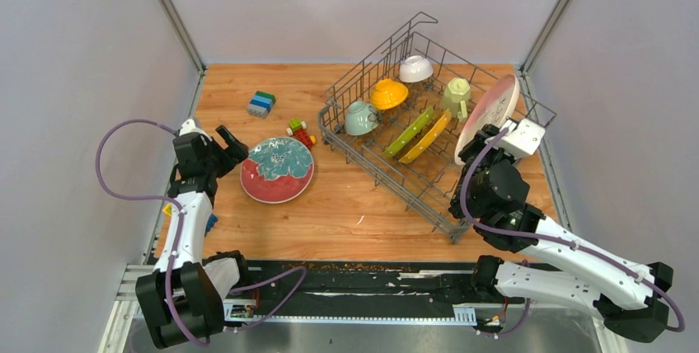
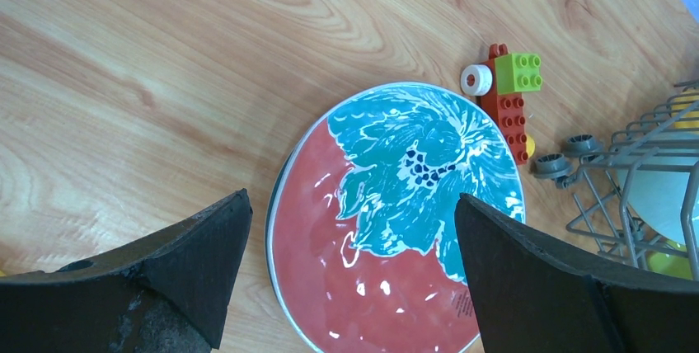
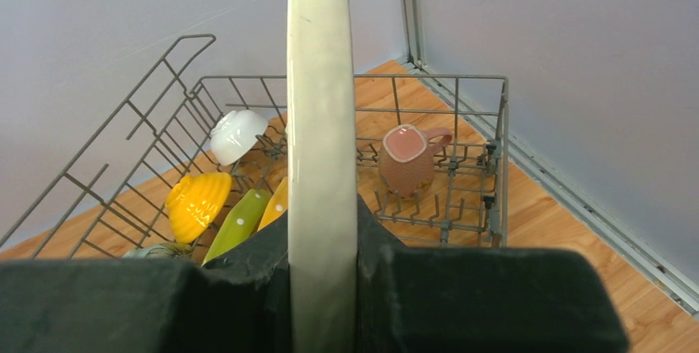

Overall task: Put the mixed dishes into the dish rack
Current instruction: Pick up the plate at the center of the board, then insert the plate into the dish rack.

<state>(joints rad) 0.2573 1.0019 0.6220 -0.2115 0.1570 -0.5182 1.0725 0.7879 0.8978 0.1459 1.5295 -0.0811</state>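
Observation:
The grey wire dish rack (image 1: pixel 387 178) stands at the back right. It holds a white bowl (image 1: pixel 415 68), a yellow bowl (image 1: pixel 388 93), a pale-green mug, a pale-teal mug, a lime-green dotted plate (image 1: pixel 410 131) and a yellow plate (image 1: pixel 429 136). A pink mug (image 3: pixel 408 155) shows in the right wrist view. My right gripper (image 1: pixel 486 143) is shut on a pink plate (image 1: pixel 488 105), held upright over the rack's right end and seen edge-on in the right wrist view (image 3: pixel 321 105). My left gripper (image 2: pixel 353 213) is open above a red and teal plate (image 2: pixel 387 237) flat on the table (image 1: pixel 277 169).
Toy blocks lie by the rack's left corner (image 1: pixel 301 132) (image 2: pixel 511 93), and more lie farther back (image 1: pixel 261 104). Grey walls close in the wooden table (image 1: pixel 346 213) on three sides.

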